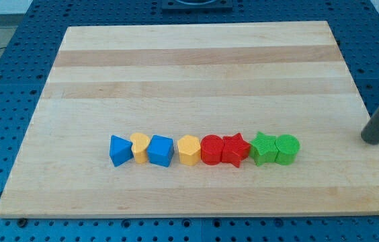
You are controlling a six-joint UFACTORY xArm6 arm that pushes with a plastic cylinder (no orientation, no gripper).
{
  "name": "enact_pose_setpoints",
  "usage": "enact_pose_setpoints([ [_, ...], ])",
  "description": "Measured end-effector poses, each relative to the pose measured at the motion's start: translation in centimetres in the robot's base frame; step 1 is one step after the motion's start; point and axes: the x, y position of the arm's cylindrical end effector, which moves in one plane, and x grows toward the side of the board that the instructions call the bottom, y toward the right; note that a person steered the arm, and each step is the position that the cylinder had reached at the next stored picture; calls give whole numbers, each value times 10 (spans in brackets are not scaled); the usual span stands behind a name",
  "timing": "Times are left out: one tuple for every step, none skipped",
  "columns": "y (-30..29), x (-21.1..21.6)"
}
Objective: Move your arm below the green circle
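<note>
The green circle (287,148) lies on the wooden board (196,81) at the right end of a row of blocks near the view's bottom. It touches a green star (264,148) on its left. My tip (372,139) is the lower end of the dark rod at the view's right edge. It rests just inside the board's right edge, well to the right of the green circle and slightly above its level.
The row continues leftward with a red star (236,150), a red circle (212,149), a yellow hexagon (189,150), a blue cube (160,150), a yellow heart-like block (140,147) and a blue triangle (119,150). A blue perforated table (15,60) surrounds the board.
</note>
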Motion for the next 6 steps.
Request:
enact_pose_setpoints([
  [0, 25],
  [-19, 40],
  [-50, 44],
  [-81, 49],
  [-105, 52],
  [-123, 54],
])
